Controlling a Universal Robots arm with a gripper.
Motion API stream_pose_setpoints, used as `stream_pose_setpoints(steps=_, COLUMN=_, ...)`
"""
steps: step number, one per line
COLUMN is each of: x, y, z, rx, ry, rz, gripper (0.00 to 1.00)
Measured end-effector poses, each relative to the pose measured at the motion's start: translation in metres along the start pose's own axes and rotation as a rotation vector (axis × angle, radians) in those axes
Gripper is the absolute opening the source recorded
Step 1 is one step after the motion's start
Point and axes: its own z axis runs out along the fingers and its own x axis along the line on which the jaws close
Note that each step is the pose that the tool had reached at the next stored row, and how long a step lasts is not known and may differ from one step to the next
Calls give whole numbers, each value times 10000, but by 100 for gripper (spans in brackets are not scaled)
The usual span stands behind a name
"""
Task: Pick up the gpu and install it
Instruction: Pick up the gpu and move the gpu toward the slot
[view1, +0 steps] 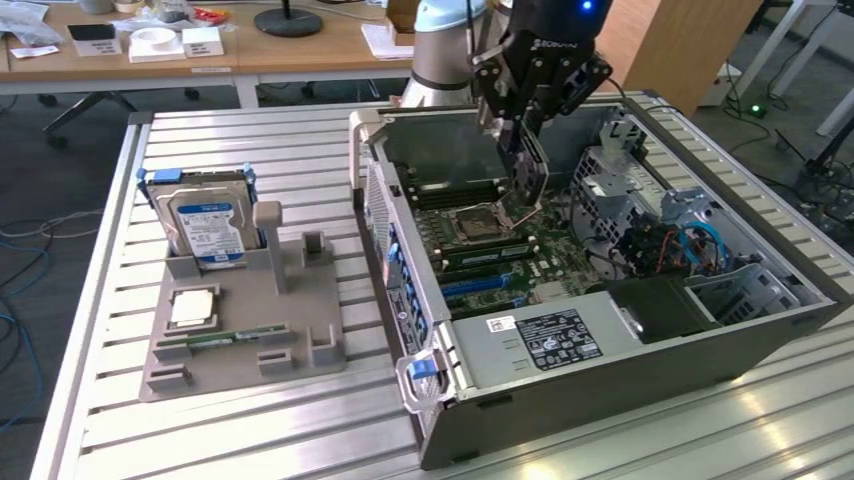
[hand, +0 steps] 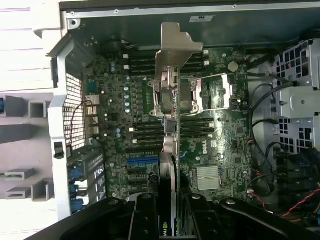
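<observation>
My jaws are closed part-way, clamped on the gpu (view1: 525, 170) by its thin sides, one on each face of the card. I hold it on edge inside the open computer case (view1: 601, 400), which lies on its side on the slatted metal counter (view1: 267, 440). The card hangs below me over the motherboard (view1: 501, 255), its lower end close above the processor socket (view1: 474, 222); I cannot tell whether it touches the board.

In the wrist view the gpu (hand: 170, 150) runs edge-on away from me, and its silver end bracket (hand: 175, 50) stands at the far end, toward the wall of the case. Beneath it lie the socket (hand: 212, 95) and the rows of dark memory slots (hand: 150, 131). A blue expansion slot (hand: 142, 161) lies to one side of the card and a small silver heatsink (hand: 207, 177) to the other.

At the exterior view's left, well apart from the case, a grey holder (view1: 247, 345) sits on the counter. A hard drive with a blue-white label (view1: 207, 225) stands upright in it, a square processor chip (view1: 191, 308) lies flat on it, and a narrow green memory stick (view1: 234, 338) lies just beside the chip. The power supply with its label (view1: 554, 338) fills the near end of the case
</observation>
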Motion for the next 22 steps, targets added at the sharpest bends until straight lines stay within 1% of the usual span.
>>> stream_pose_setpoints(steps=22, x=-452, y=40, z=13, rx=-1, ry=0, rz=1, gripper=26)
